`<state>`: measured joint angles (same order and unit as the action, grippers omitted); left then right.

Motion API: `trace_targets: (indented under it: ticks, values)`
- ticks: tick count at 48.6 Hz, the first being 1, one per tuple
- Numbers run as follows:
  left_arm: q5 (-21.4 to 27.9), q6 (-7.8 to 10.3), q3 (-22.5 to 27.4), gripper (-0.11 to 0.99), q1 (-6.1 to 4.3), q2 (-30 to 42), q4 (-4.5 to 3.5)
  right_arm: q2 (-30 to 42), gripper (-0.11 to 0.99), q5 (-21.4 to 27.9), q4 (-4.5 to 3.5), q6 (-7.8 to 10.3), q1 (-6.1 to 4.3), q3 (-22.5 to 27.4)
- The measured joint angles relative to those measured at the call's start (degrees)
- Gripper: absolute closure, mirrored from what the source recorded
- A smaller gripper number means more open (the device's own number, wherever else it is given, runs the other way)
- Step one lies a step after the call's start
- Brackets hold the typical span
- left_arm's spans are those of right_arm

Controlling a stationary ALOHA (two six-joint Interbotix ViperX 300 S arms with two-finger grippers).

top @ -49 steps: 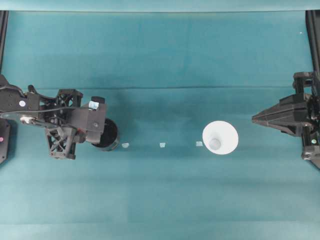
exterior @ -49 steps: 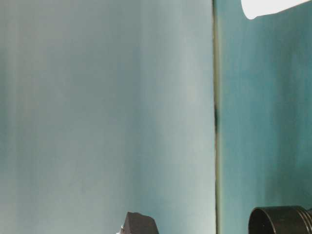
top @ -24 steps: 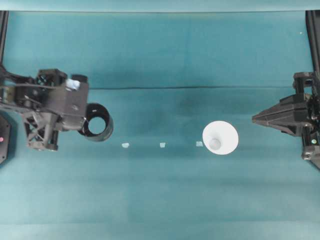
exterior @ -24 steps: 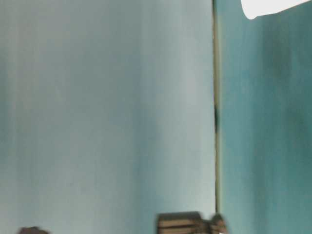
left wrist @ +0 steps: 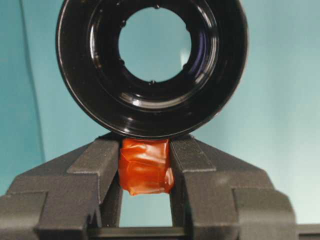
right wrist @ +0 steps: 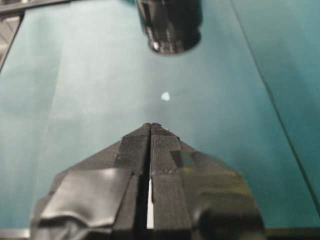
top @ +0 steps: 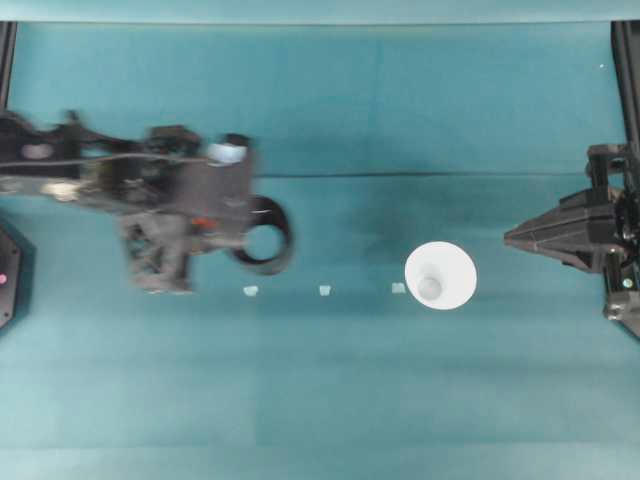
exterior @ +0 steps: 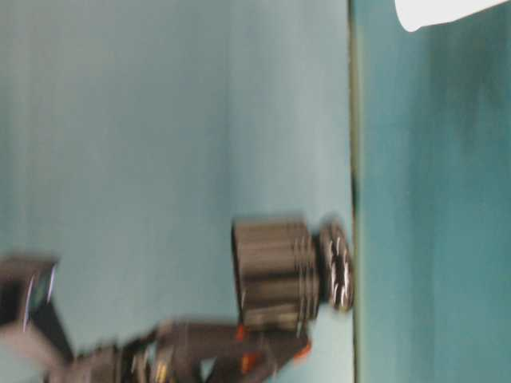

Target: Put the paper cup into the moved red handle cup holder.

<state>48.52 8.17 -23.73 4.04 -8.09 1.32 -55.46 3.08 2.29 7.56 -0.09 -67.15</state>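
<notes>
The red handle cup holder [top: 283, 240], a glossy black ring, hangs above the cloth left of centre, blurred by motion. My left gripper [top: 232, 232] is shut on its orange-red tab [left wrist: 146, 166], with the black ring [left wrist: 150, 117] just beyond the fingers. The table-level view shows the holder [exterior: 275, 271] off the table. The white paper cup [top: 440, 276] stands upright right of centre, and its edge [exterior: 435, 9] also shows at table level. My right gripper [top: 510, 238] rests shut and empty at the right, its closed tips [right wrist: 150, 127] pointing toward the holder [right wrist: 170, 25].
Three small pale tape marks [top: 250, 291] [top: 325, 290] [top: 398, 288] lie in a row on the teal cloth between holder and cup; one mark [right wrist: 165, 96] lies ahead of the right gripper. Black frame rails [top: 626, 60] run along both sides.
My left gripper has lifted the holder by its tab and carried it right, toward the middle. The paper cup and right arm have stayed still.
</notes>
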Motion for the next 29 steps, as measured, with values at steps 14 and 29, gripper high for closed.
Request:
trace_targets:
  ticks: [14, 29]
  values:
    - [-0.35, 0.09, 6.33, 0.61, -0.18, 8.53, 0.00, -0.35, 0.98, 0.18, 0.09, 0.00, 0.00, 0.00]
    - [-8.09, 0.00, 3.25, 0.61, -1.05, 12.83, 0.00, -0.35, 0.98, 0.26, 0.09, 0.00, 0.00, 0.00]
